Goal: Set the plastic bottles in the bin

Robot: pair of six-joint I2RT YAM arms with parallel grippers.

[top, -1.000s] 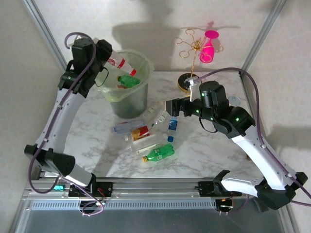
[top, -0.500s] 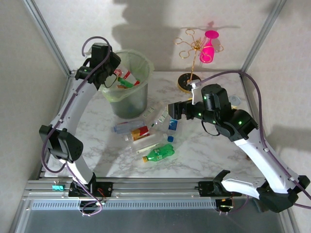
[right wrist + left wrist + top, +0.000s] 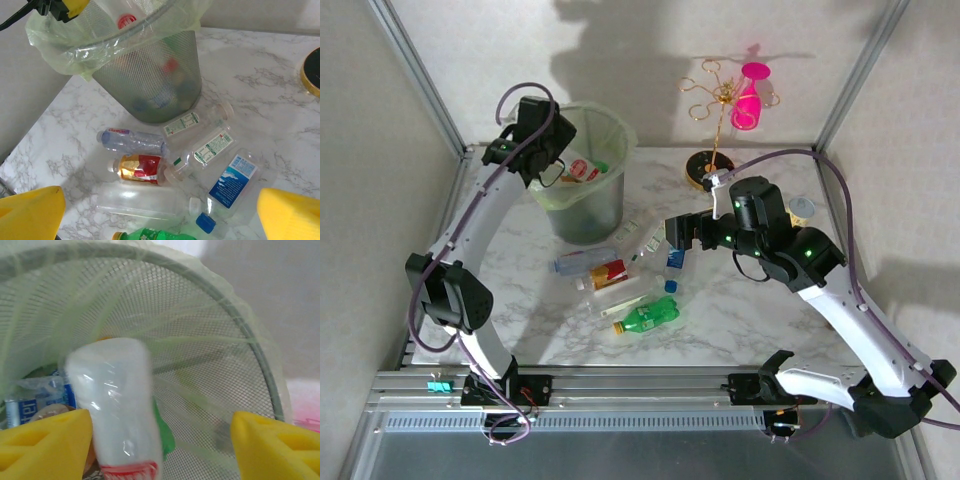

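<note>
The left pincer (image 3: 558, 158) is hanging over the mouth of the bin (image 3: 588, 215), a mesh basket lined with a pale-green bag. Its yellow fingers (image 3: 45, 440) are standing wide apart, clamped on nothing. From the left wrist camera I'm seeing a clear bottle with a red band (image 3: 117, 405) inside the bin. It is close against the left finger and well apart from the right one, though I cannot tell whether it is touching. A blue-labelled bottle (image 3: 35, 402) is lying deeper in the bin behind it.

The right pincer (image 3: 672, 228) is hovering above the marble desk (image 3: 750, 320) with its jaws apart and empty, over the loose bottles near the bin's foot. Through the right wrist camera I'm counting seven there:
- a blue-capped clear bottle (image 3: 132, 141)
- a red-labelled bottle (image 3: 140, 169) just below it
- a long clear bottle (image 3: 145, 202)
- a green bottle (image 3: 150, 235) at the picture's lower edge
- two small bottles with green-and-white labels (image 3: 182, 123) lying side by side
- a flat bottle with a blue label (image 3: 230, 182) to their right
</note>
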